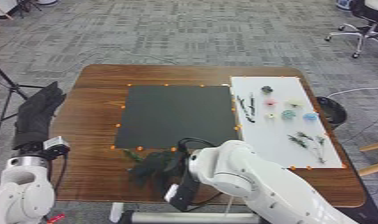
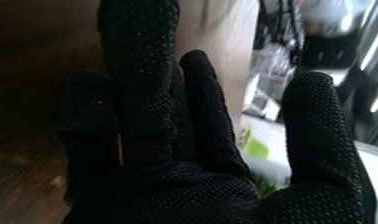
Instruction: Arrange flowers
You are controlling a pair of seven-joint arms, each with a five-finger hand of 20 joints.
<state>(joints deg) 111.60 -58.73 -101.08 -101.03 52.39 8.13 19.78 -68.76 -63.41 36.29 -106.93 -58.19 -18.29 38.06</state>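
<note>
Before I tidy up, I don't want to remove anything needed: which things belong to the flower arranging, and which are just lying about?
Likely for the job:
flower heads
green sprigs
white sheet
black panel

Likely just lying about:
office chair
tripod

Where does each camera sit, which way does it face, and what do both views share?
Head view: on the robot's head, facing forward and down at the brown table; left arm, right arm, left robot hand and right robot hand show.
Right wrist view: on the right arm's wrist, facing along that robot hand's gloved fingers.
Shared: the right robot hand and the brown table.
</note>
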